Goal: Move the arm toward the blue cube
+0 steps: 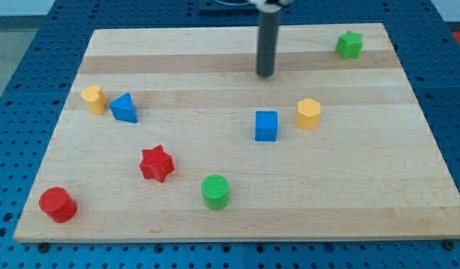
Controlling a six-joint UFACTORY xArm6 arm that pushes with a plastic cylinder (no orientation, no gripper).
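The blue cube sits a little right of the board's middle. My tip is the lower end of the dark rod that comes down from the view's top. It stands straight above the cube in the view, toward the view's top, with a clear gap of bare wood between them. It touches no block.
A yellow hexagonal block lies just right of the cube. A green star is at the top right. A yellow block and a blue triangular block are at the left. A red star, a green cylinder and a red cylinder lie lower left. The wooden board rests on a blue pegboard.
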